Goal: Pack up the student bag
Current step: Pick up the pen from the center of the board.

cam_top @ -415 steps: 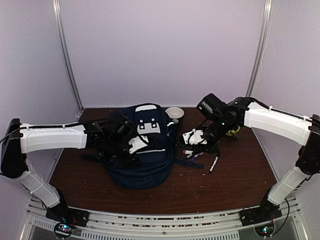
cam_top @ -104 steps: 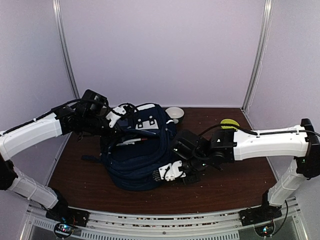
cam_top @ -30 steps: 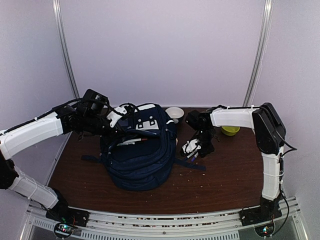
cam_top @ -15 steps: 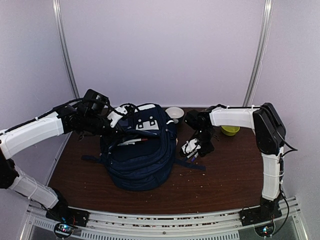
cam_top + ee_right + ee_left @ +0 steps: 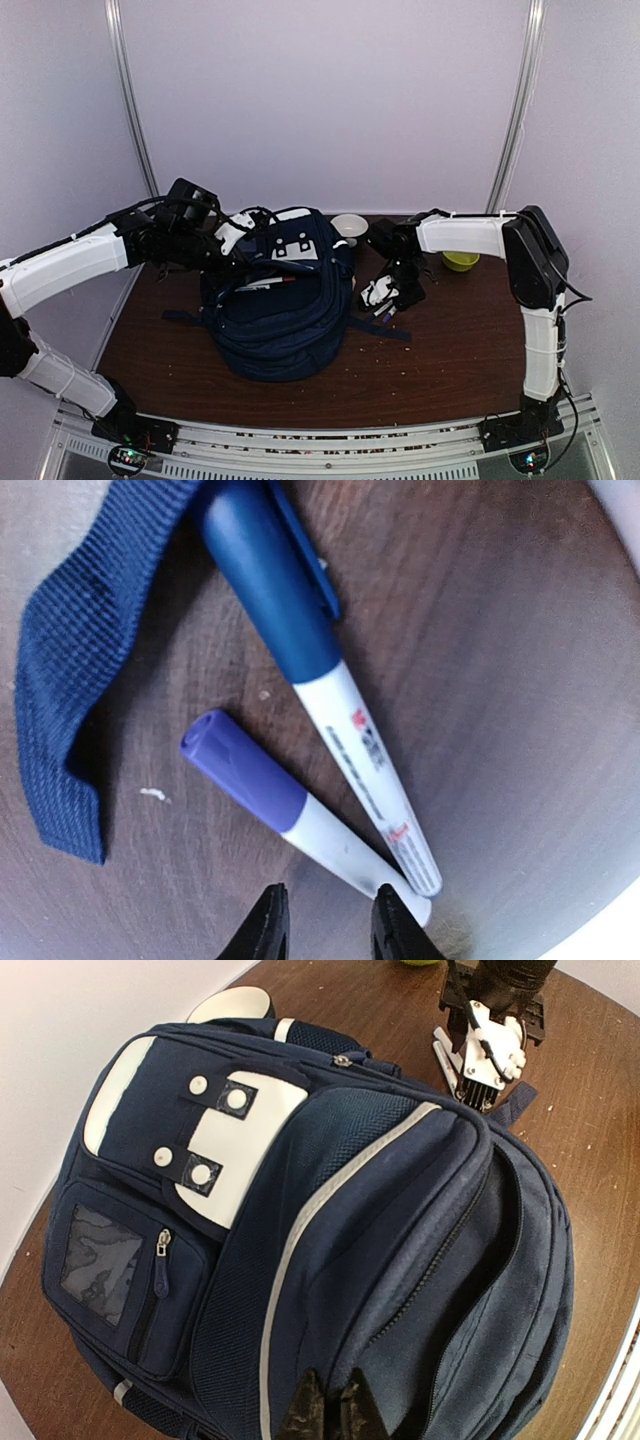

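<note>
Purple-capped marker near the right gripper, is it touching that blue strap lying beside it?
Apart. The right wrist view shows a strip of bare table between the cap end of the purple-capped marker and the blue strap.

Right gripper (image 5: 325,920) hangs over the brown wooden table (image 5: 500,660) with its fingertips a little apart, right at the white tail of a purple-capped marker (image 5: 290,805) lying beside a longer blue-capped marker (image 5: 330,695), navy webbing strap (image 5: 75,660) off to the left.
</note>
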